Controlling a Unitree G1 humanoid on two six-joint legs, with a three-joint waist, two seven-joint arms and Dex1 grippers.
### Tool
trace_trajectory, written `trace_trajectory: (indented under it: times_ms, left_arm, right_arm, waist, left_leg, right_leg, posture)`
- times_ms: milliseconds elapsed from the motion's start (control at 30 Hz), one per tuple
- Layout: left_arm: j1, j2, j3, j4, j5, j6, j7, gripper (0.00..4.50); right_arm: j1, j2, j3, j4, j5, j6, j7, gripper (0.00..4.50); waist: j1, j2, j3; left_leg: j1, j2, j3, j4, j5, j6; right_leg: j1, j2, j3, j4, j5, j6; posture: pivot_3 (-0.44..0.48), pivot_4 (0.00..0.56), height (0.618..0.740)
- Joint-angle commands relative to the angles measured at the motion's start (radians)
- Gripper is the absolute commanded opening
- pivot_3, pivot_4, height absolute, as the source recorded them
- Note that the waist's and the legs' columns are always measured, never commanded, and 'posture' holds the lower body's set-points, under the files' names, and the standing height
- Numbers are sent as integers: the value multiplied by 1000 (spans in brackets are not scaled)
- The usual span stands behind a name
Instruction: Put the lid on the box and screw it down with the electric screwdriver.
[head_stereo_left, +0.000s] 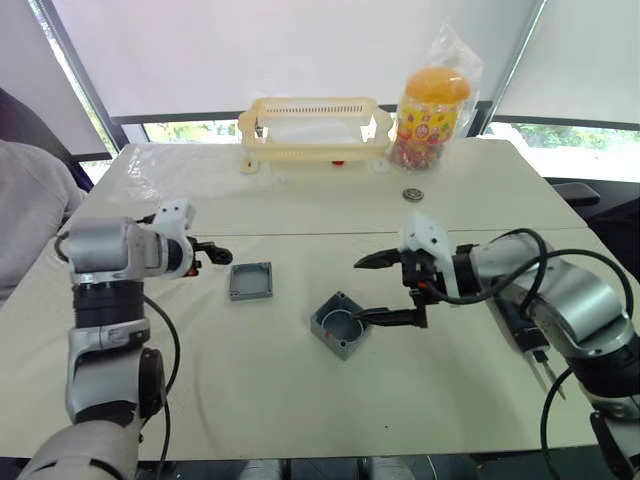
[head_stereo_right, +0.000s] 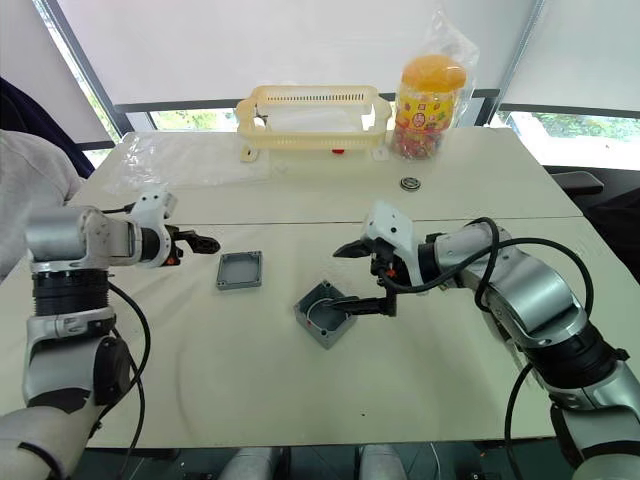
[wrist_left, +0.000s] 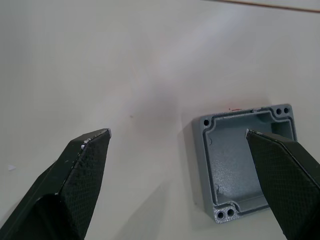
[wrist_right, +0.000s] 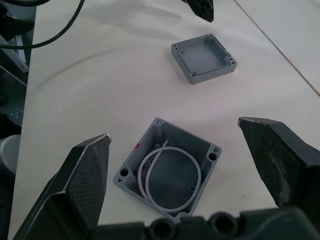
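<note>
From my remote station, my left gripper (head_stereo_left: 210, 252) hovers with jaws apart just left of the lid (head_stereo_left: 250, 281), which lies hollow side up on the pale surface (head_stereo_left: 250, 400), untouched. Right of it, near the middle, the box (head_stereo_left: 341, 324) sits open with a ring inside, my right gripper (head_stereo_left: 385, 290) spread wide around its right side without closing on it. I judge the job barely begun: the lid has yet to go on, and the electric screwdriver (head_stereo_left: 530, 345) lies far right behind my right arm, not yet taken up.
</note>
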Motion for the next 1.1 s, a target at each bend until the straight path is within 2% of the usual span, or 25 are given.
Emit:
trace_trajectory:
  times_ms: [33, 367, 400, 467, 500, 667, 833, 1033, 1100]
  left_arm:
    - [-3, 3, -22, 33, -3, -46, 27, 4439]
    - [37, -31, -127, 108, -10, -87, 64, 4439]
    - [39, -37, -131, 117, -10, -97, 66, 3909]
    - [39, -42, -143, 134, -11, -105, 69, 3140]
    - [41, -42, -151, 137, -13, -106, 68, 2506]
    - [55, -51, -155, 120, -19, -91, 81, 50]
    - [72, -55, -102, 80, -24, -105, 111, 50]
    - [22, -6, -31, -6, -98, -335, 15, 50]
    - [-31, 8, -4, -20, -130, -479, -35, 50]
  right_arm:
    - [5, -2, -54, -48, 8, 11, -19, 4500]
    - [48, 10, -96, -88, 19, 53, -71, 4500]
    - [50, 12, -100, -91, 21, 57, -77, 4500]
    - [55, 16, -108, -96, 24, 66, -89, 4500]
    - [57, 16, -112, -98, 25, 69, -94, 4500]
    - [74, 5, -131, -105, 30, 84, -106, 4500]
    - [86, 37, -175, -80, 67, 129, -152, 4500]
    - [-12, 249, -381, 49, 281, 321, -336, 4500]
    - [-81, 329, -435, 103, 345, 387, -418, 4500]
  waist:
    - [-1, 0, 0]
    - [2, 2, -2]
    - [3, 3, -2]
    - [5, 3, -3]
    - [5, 3, -3]
    - [2, 4, -3]
    - [1, 5, -4]
    - [0, 3, -2]
    - [1, 2, -1]
  left_leg:
    - [0, 0, 0, 0, 0, 0]
    - [1, -1, 0, 0, 0, -1]
    - [1, -1, 0, 0, 0, -1]
    - [2, -2, -1, 0, 0, -1]
    - [2, -2, -1, 0, 0, -1]
    - [3, -2, -1, 0, 0, -1]
    - [4, -2, -1, 0, 0, -1]
    - [3, -2, -3, -1, 1, -2]
    - [0, -2, -4, -1, 2, -3]
  right_leg:
    - [0, 0, 0, 0, 0, 0]
    - [1, -1, 0, 0, 0, 0]
    - [2, -1, 0, 0, 0, 0]
    - [2, -1, 0, 0, 0, 0]
    - [3, -1, 0, 0, 0, 0]
    - [5, -2, -1, 0, 0, 0]
    - [5, -2, -1, 0, 0, 0]
    - [4, -2, -1, 0, 1, -1]
    - [-1, -2, -1, 1, 1, -2]
  posture:
    - [0, 150, 740]
    - [0, 150, 740]
    - [0, 150, 740]
    - [0, 150, 740]
    - [0, 150, 740]
    - [0, 150, 740]
    - [0, 150, 740]
    - [0, 150, 740]
    - [0, 150, 740]
